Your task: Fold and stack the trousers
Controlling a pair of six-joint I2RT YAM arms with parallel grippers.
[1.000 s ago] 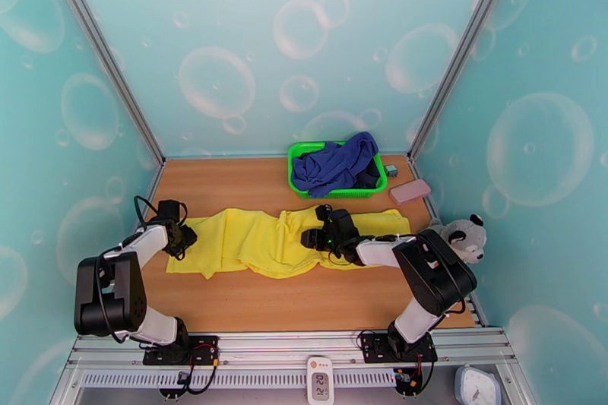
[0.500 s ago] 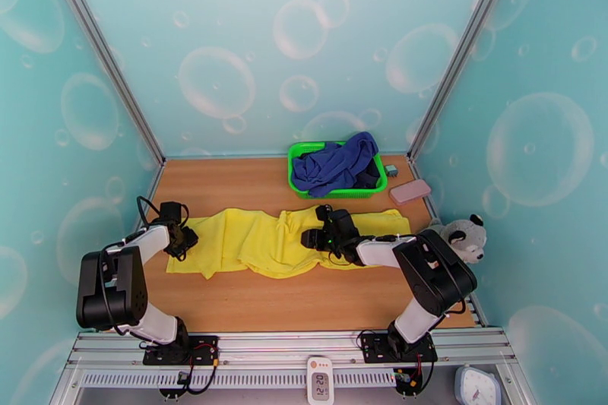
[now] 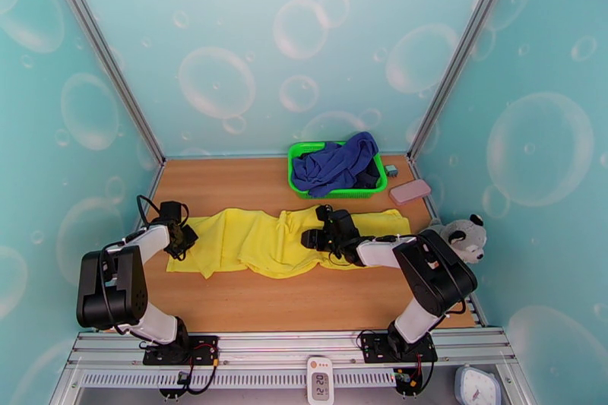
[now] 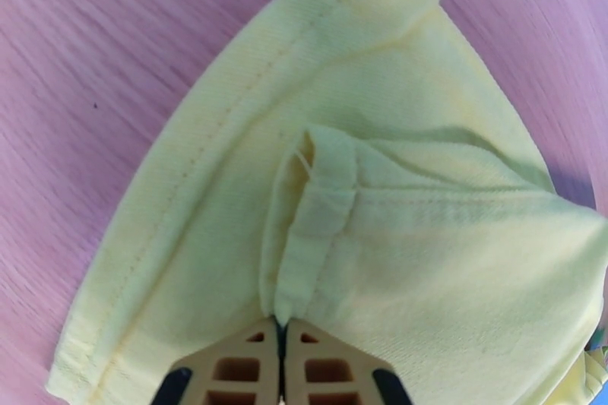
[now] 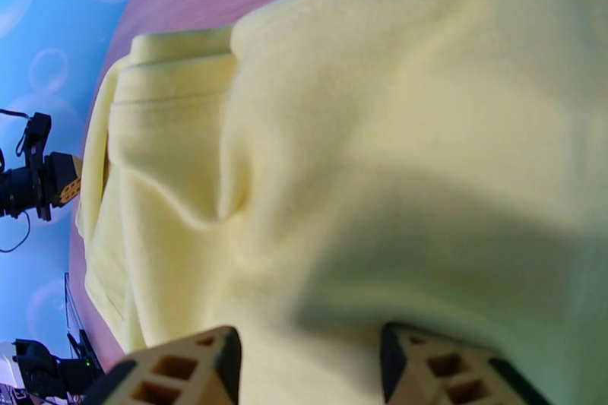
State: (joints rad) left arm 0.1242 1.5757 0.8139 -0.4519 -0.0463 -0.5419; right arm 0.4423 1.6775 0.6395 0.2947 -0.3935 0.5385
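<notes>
The yellow trousers point(image 3: 258, 239) lie stretched left to right across the wooden table point(image 3: 251, 300). At their left end, my left gripper point(image 3: 185, 235) is shut on a folded hem of the yellow fabric point(image 4: 319, 201); in the left wrist view its fingertips point(image 4: 281, 338) meet with the seam pinched between them. Over the middle of the trousers my right gripper point(image 3: 308, 238) sits low. In the right wrist view its fingers stand apart point(image 5: 308, 357), and yellow cloth point(image 5: 380, 133) bulges between them.
A green basket point(image 3: 296, 171) holding a blue garment point(image 3: 338, 163) stands at the back right, just behind the trousers. A pink flat object point(image 3: 410, 191) and a small grey item point(image 3: 391, 170) lie beside it. A plush toy point(image 3: 460, 238) sits at the right edge.
My left gripper has shifted very slightly forward and right at the trousers' left end. The right arm and the cloth look unchanged.
</notes>
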